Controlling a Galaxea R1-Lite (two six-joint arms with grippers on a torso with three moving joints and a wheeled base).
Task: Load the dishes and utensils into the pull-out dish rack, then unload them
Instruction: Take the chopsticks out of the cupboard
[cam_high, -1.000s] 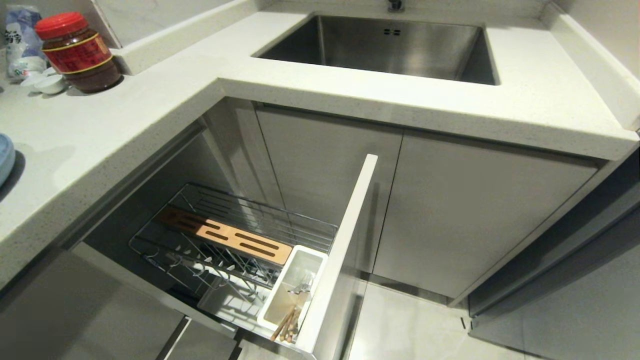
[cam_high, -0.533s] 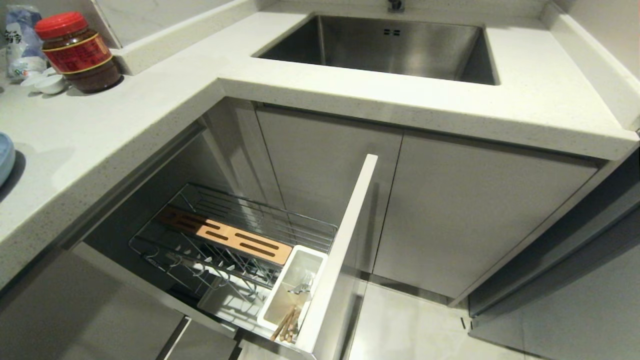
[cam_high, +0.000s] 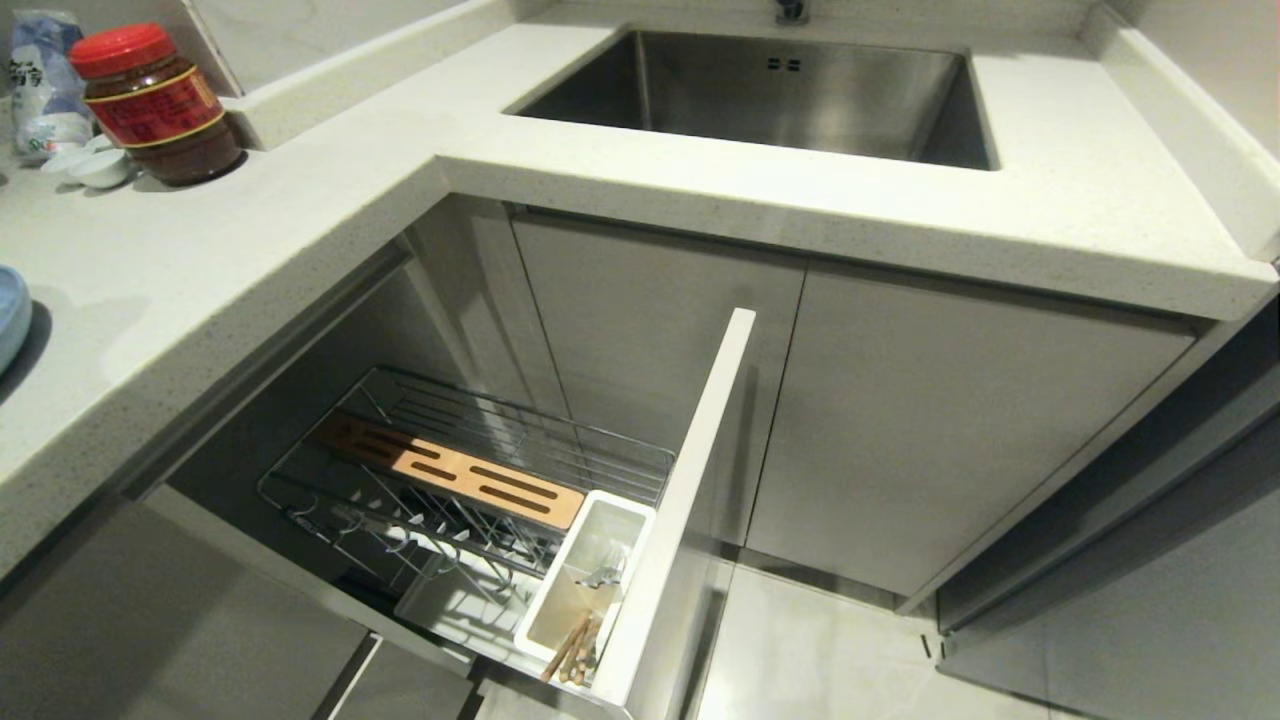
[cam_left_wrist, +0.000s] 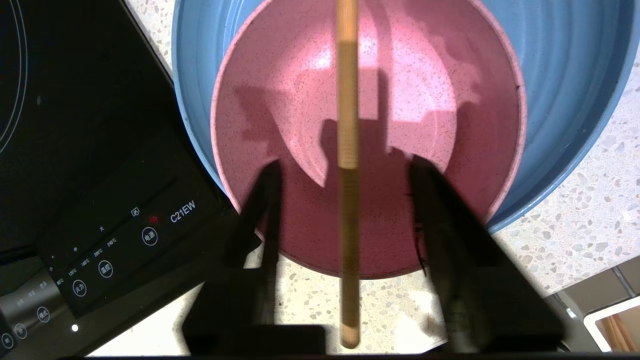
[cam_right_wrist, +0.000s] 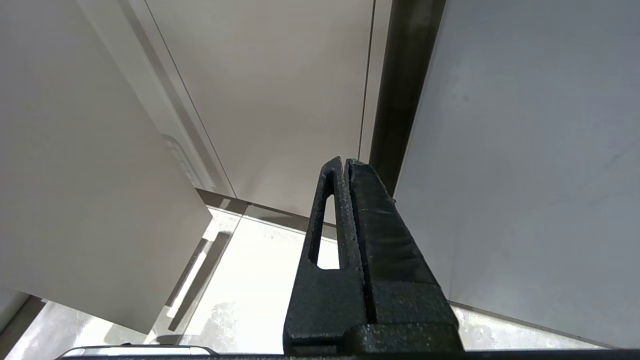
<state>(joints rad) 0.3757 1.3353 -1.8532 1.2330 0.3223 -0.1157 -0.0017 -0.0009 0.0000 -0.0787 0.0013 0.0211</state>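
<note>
My left gripper (cam_left_wrist: 345, 162) hovers open over the pink bowl (cam_left_wrist: 430, 100), which sits inside the light-blue plate (cam_left_wrist: 575, 75) on the counter. A light-wood chopstick (cam_left_wrist: 347, 75) lies between the spread jaws across the bowl's rim, and neither finger touches it. The head view shows only the plate's edge (cam_high: 8, 315) at the far left. The pull-out dish rack (cam_high: 480, 470) stands open below the counter. Its white utensil bin (cam_high: 585, 590) holds the fork (cam_high: 603, 577) and wooden chopstick ends (cam_high: 572, 648). My right gripper (cam_right_wrist: 345, 162) is shut and empty, parked low by the cabinet doors.
A black induction cooktop (cam_left_wrist: 100, 150) lies right beside the plate. A red-lidded jar (cam_high: 155, 105) and small white saucers (cam_high: 95, 165) stand at the back left of the counter. The steel sink (cam_high: 780, 95) is at the back. The rack's white front panel (cam_high: 690, 500) juts out.
</note>
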